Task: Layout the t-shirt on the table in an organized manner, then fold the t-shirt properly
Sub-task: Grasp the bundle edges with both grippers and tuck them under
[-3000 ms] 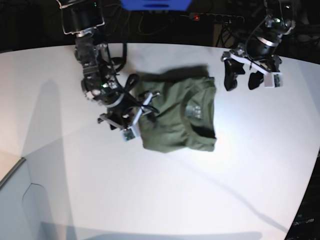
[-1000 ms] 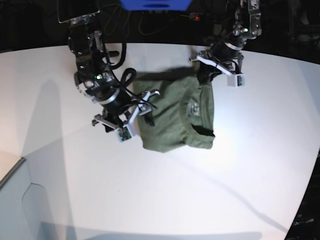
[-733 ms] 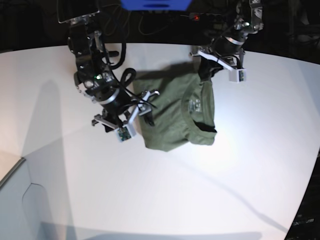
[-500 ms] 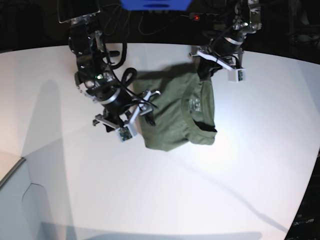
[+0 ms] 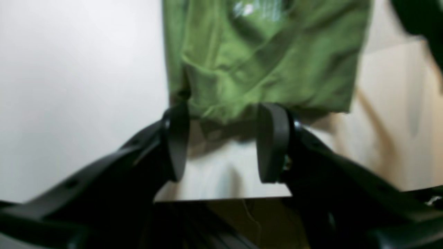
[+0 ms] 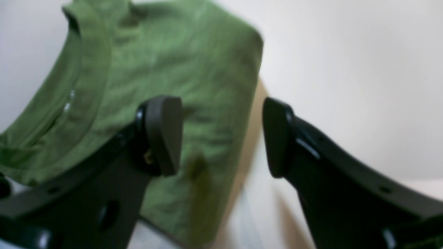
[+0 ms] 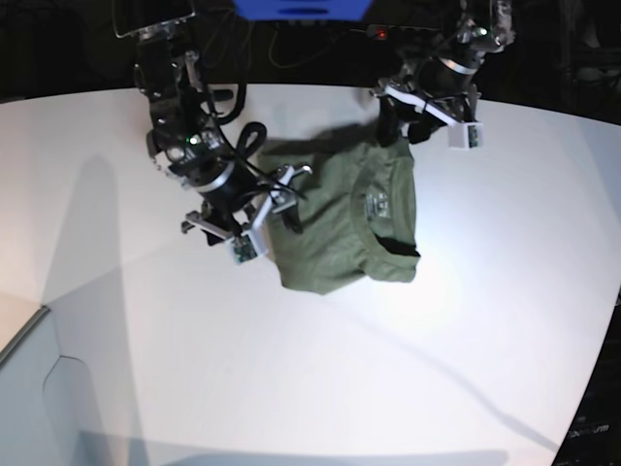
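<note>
The olive-green t-shirt (image 7: 349, 218) lies folded into a rough rectangle on the white table (image 7: 485, 320), neckline and pale print facing up. My left gripper (image 7: 415, 121) hovers at the shirt's far corner. In the left wrist view its fingers (image 5: 176, 138) stand apart, with the cloth edge (image 5: 263, 62) just past the tips and nothing pinched. My right gripper (image 7: 264, 216) is at the shirt's left edge. It is open in the right wrist view (image 6: 221, 138), above the fabric (image 6: 173, 62) and holding nothing.
A grey panel (image 7: 39, 388) sits at the table's near left corner. Behind the table's curved back edge are a blue object (image 7: 301, 8), cables and a power strip with a red light (image 7: 383, 34).
The left gripper, shut on the shirt's far corner a second ago, has opened and let the cloth go. The right arm has risen slightly.
</note>
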Controlling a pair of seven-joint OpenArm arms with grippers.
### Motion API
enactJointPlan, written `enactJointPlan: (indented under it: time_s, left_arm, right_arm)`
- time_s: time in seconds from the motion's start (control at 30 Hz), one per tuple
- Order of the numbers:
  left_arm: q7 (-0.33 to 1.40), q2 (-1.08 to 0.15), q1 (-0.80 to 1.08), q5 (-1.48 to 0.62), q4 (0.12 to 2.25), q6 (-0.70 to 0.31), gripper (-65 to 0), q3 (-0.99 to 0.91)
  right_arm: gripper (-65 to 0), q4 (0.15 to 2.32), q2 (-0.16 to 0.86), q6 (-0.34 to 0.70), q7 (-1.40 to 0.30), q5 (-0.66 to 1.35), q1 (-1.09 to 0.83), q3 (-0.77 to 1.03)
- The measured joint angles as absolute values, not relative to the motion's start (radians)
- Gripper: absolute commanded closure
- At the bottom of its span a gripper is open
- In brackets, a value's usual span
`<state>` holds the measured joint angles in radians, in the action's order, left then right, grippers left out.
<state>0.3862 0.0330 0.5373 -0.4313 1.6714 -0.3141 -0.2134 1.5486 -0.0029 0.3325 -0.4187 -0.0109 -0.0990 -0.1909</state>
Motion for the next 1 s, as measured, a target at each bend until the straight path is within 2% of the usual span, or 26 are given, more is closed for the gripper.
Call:
enactJointPlan:
  time_s: [0.17,0.3,0.53,0.7,1.0]
  left_arm:
    - [0.377,0.036,0.516,-0.437,1.763,-0.319,-30.5,-0.289]
    - [0.405,0.031,0.381,-0.422,1.743,-0.305,-30.7,-0.343]
    - [0.393,0.034,0.137,-0.424,1.566,-0.316,-30.7,-0.337]
    - [0.479,0.029,-0.015,-0.419,1.383,-0.308,-30.7,-0.343]
    - [0.489,0.001,-0.11,-0.419,1.197,-0.303,-30.7,-0.339]
  right_arm:
    - [-36.9,1.55,-0.003,0.332,-0.414,-0.011,-0.14,-0.212]
    - [-36.9,1.549,-0.003,0.332,-0.416,-0.011,-0.178,-0.217]
    - [-36.9,1.543,-0.009,0.333,-0.418,-0.01,-0.231,-0.217]
    - [-36.9,1.51,-0.011,0.332,-0.411,-0.014,-0.22,-0.217]
    - [-36.9,1.472,-0.012,0.333,-0.414,-0.014,-0.2,-0.217]
